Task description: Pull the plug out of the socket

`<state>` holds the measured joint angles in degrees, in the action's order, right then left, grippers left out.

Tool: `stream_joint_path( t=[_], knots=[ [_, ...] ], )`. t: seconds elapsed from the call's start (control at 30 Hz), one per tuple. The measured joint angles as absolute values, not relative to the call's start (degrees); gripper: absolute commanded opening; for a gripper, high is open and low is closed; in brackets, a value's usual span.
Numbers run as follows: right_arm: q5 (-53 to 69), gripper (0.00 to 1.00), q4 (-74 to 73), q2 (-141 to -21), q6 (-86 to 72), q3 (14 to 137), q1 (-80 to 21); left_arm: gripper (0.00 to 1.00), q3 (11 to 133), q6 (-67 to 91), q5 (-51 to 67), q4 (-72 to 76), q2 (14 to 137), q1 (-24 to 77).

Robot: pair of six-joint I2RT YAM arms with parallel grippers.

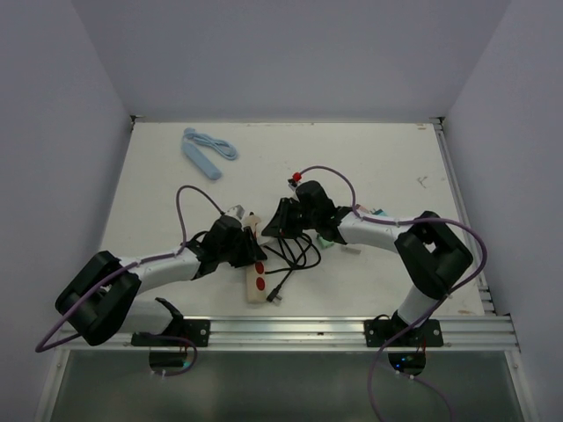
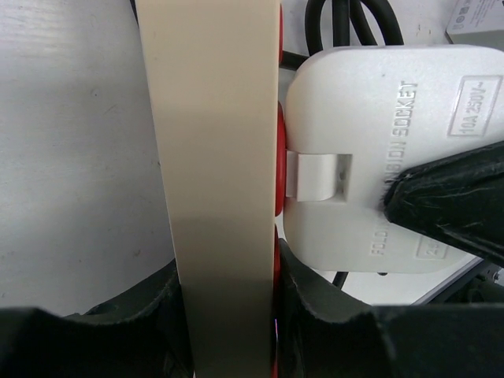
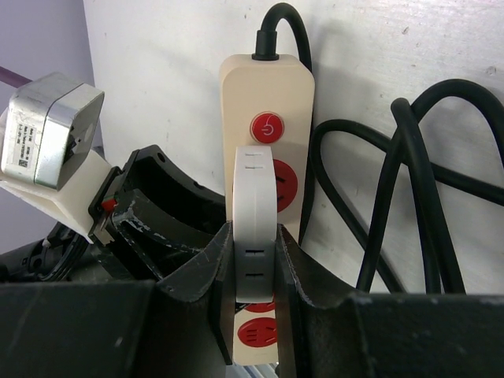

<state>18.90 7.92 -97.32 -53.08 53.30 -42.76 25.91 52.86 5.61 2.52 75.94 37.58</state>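
The socket is a cream power strip (image 1: 256,280) with red outlets, lying near the table's front. My left gripper (image 2: 228,295) is shut on it, one black finger pressed against each long side of the strip (image 2: 213,142). A flat white plug (image 3: 256,228) stands edge-up in the strip (image 3: 268,87), just below the red switch. My right gripper (image 3: 256,244) is shut on this plug, with its pads on the two broad faces. In the left wrist view the plug (image 2: 378,142) shows its printed face, and a right finger (image 2: 449,197) lies across it. In the top view the two grippers meet at the strip's far end.
The strip's black cable (image 1: 295,255) loops on the table just right of it, and these thick coils (image 3: 409,181) lie close beside the right gripper. A light-blue object (image 1: 208,151) lies at the back left. Small items (image 1: 380,214) sit by the right arm. A metal rail (image 1: 352,330) runs along the front edge.
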Motion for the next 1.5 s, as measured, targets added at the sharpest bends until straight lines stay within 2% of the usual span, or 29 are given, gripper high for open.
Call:
stream_joint_path(
  t=[0.73,0.97,1.2,1.33,1.5],
  knots=[
    [18.31,0.0,3.92,-90.0,-52.49,49.78,-41.6,0.0,24.67,56.25,9.19,4.54,74.17,38.44],
    [17.1,0.0,6.17,-81.47,-52.6,45.54,-38.44,0.0,23.86,60.6,3.92,-0.58,72.71,36.07],
    [17.45,0.0,7.2,-80.27,-52.49,44.95,-37.23,0.0,23.94,61.17,3.77,-0.86,72.69,36.03],
    [18.15,0.0,6.74,-78.08,-52.36,43.27,-31.64,0.0,24.01,61.1,3.77,-0.91,72.66,36.01],
    [18.72,0.0,3.62,-71.88,-50.02,41.3,-16.67,0.0,23.99,60.9,3.77,-0.97,72.53,36.01]
  ],
)
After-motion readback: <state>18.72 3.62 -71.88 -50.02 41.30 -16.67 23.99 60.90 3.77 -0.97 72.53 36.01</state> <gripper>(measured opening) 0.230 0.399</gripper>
